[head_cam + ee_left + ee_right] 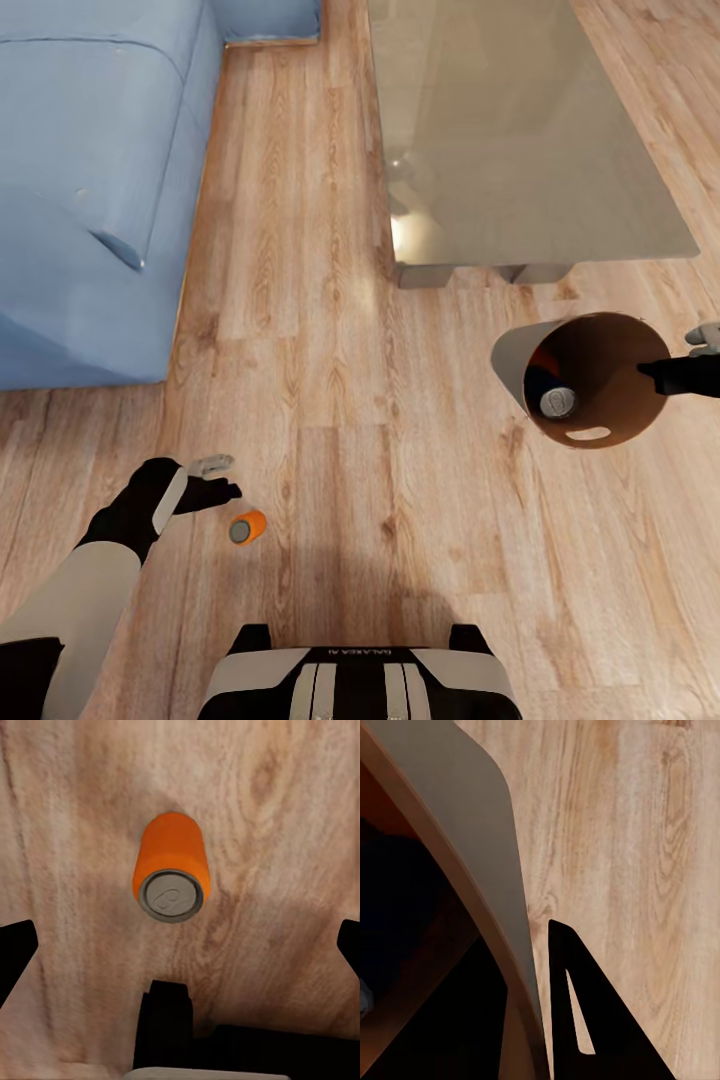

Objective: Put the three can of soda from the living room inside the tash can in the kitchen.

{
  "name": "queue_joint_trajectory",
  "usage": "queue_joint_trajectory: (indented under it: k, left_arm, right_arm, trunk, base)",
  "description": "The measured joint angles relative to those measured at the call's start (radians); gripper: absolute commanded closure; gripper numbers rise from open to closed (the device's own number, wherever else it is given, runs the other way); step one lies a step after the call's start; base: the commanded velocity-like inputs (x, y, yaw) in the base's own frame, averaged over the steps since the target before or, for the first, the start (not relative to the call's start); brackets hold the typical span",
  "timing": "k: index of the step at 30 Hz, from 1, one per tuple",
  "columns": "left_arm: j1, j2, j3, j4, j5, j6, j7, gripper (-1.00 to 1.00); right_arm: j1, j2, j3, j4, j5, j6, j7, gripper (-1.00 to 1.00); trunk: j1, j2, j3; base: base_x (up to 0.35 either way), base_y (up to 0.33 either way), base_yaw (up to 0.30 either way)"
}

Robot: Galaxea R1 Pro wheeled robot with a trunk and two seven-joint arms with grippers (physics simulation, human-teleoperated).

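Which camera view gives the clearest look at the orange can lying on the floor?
The left wrist view: the orange can lies large between the open left hand's fingers, silver top toward the camera. The head view shows it small beside the left hand.

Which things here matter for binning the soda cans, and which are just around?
Job:
orange can on the floor
trash can
dark blue can inside it
second orange can inside it

Just around:
blue sofa
glass table

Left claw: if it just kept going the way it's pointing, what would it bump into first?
Most likely the orange soda can lying on the wood floor, between the open left claw's fingers; exact depth is unclear.
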Motion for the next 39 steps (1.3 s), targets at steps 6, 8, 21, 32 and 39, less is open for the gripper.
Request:
queue_joint_trajectory:
  k: [6, 8, 21, 32, 39]
  left_arm:
    - [0.000, -0.001, -0.040, 0.003, 0.001, 0.000, -0.041, -1.00]
    - [0.000, -0.001, -0.051, 0.004, 0.000, -0.001, -0.058, -1.00]
    - [0.000, 0.002, -0.074, 0.010, -0.002, -0.006, -0.081, -1.00]
    - [0.000, 0.009, -0.065, 0.010, 0.003, -0.013, -0.080, -1.00]
    - [0.000, 0.010, -0.065, 0.010, 0.002, -0.014, -0.081, -1.00]
  right_arm:
    - [0.000, 0.000, 0.024, -0.002, -0.005, 0.001, 0.000, 1.00]
    - [0.000, 0.000, 0.025, -0.003, -0.002, 0.000, 0.000, 1.00]
    - [0.000, -0.003, 0.029, -0.013, 0.000, 0.000, 0.000, 1.00]
    - [0.000, -0.005, 0.029, -0.014, 0.002, 0.000, 0.000, 1.00]
    - [0.004, -0.004, 0.029, -0.013, 0.000, 0.000, 0.000, 1.00]
  trunk:
    - [0.023, -0.042, -0.028]
    - [0.031, -0.056, -0.038]
    - [0.080, -0.147, -0.099]
    - [0.123, -0.224, -0.150]
    - [0.149, -0.273, -0.183]
  base:
    - [0.000, 0.000, 0.000]
    - [0.000, 0.000, 0.000]
    - [0.000, 0.000, 0.000]
    - [0.000, 0.000, 0.000]
    - [0.000, 0.000, 0.000]
